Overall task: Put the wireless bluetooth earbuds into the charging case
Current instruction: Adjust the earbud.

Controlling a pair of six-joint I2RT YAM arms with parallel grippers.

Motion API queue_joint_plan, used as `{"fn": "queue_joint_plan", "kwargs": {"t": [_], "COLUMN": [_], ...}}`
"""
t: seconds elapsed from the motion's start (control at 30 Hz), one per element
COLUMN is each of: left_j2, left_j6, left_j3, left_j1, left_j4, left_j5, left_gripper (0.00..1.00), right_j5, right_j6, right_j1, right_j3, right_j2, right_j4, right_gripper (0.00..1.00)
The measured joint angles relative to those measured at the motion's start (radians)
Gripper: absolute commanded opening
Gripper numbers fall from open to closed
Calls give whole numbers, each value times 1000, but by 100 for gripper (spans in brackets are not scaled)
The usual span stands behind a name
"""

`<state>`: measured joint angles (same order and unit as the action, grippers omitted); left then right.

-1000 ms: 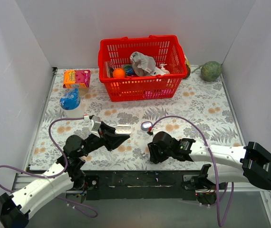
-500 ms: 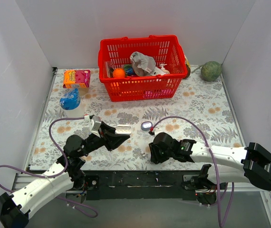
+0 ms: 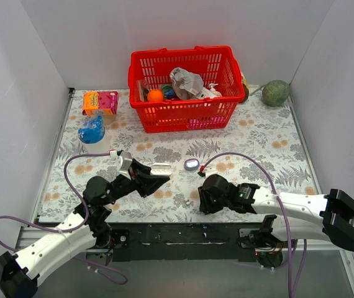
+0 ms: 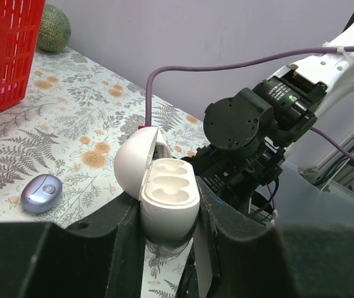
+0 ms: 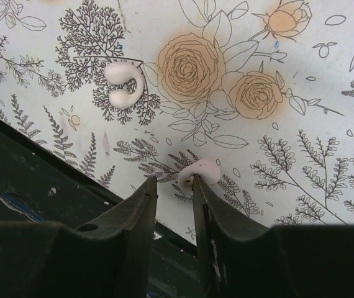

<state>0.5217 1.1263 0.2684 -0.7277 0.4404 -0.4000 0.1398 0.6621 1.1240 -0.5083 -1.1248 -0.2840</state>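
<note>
Earbuds [image 5: 200, 172] are not in the case; both lie loose on the counter [image 5: 326, 93], close to its near edge. The one marked is pale and whitish. It touches the tip of one finger of the right gripper [image 5: 174, 186], at about 1 o'clock from the gap. It is outside the jaws, not between them. The jaws stand narrowly apart, low over the counter, with nothing in them. In my judgement this is an approach for a pickup, and the gap needs shifting toward 1 o'clock to straddle the bud. The second earbud [image 5: 124, 84], also pale, rests well apart at 11 o'clock.

Farther in, the left gripper [image 4: 167, 211] is clamped on the base of the white charging case [image 4: 164, 186]. The lid is swung back and the two moulded wells face up, both empty. Held this way, the case looks presented as a steady target for the other arm.

A closed purple oval case [image 3: 192, 164] lies at 12 o'clock from the right gripper, untouched. At the far side stands a red basket [image 3: 183, 115] filled with oddments; it has no evident part in the task.
</note>
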Motion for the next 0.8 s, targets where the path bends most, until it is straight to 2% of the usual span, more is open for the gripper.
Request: {"fn": "queue_joint_plan", "kwargs": {"t": [0.7,0.8], "left_j2": [0,0], "left_j6": [9,9], "left_j3": [0,0], "left_j1": [0,0], "left_j4": [0,0], "left_j5": [0,-1], "left_gripper": [0,0], "right_j5": [38,38], "right_j6": [45,55], "right_j1": [0,0], "right_j3": [14,22], "right_j2": [21,35], "right_j4": [-30,-31], "right_gripper": [17,9]}}
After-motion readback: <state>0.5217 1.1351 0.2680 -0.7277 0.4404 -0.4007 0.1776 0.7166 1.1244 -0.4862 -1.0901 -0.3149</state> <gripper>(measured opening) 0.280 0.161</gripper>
